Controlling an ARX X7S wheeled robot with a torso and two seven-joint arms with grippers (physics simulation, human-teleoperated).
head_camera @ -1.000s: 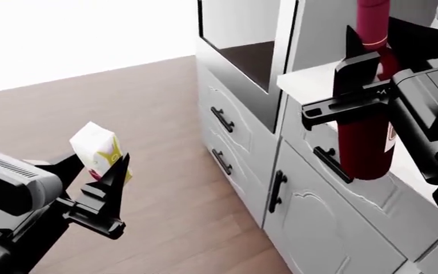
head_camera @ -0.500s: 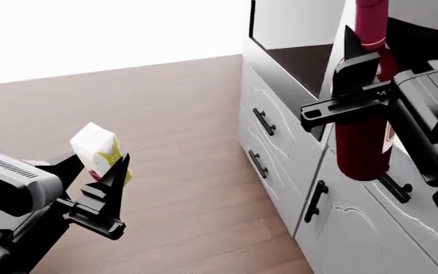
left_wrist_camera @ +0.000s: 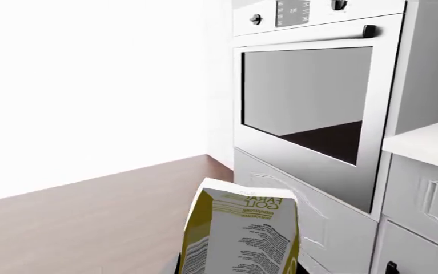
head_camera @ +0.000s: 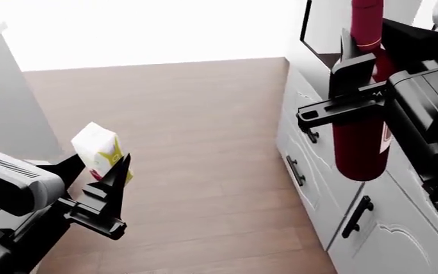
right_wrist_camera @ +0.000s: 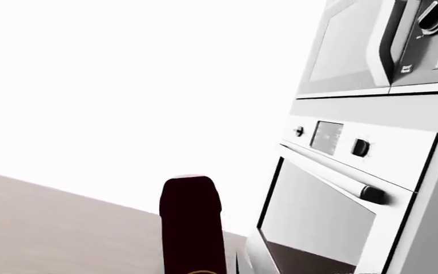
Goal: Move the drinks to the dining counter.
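Above the wood floor [head_camera: 196,137], left pincer [head_camera: 104,171] grips the carton [head_camera: 97,149], right pincer [head_camera: 356,85] clamps the wine bottle [head_camera: 361,131]; turning could knock it against the right-hand cabinets [head_camera: 333,188].

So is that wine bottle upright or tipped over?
Upright. The wine bottle hangs neck-up over the floor, held around its body by the right end effector.

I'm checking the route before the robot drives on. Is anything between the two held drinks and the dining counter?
That counter shows only at the left edge of the head view, so the route cannot be fully judged. The left hand holds the carton and the right hand the wine bottle, over bare wood floor, with light-grey cabinets close beside the bottle.
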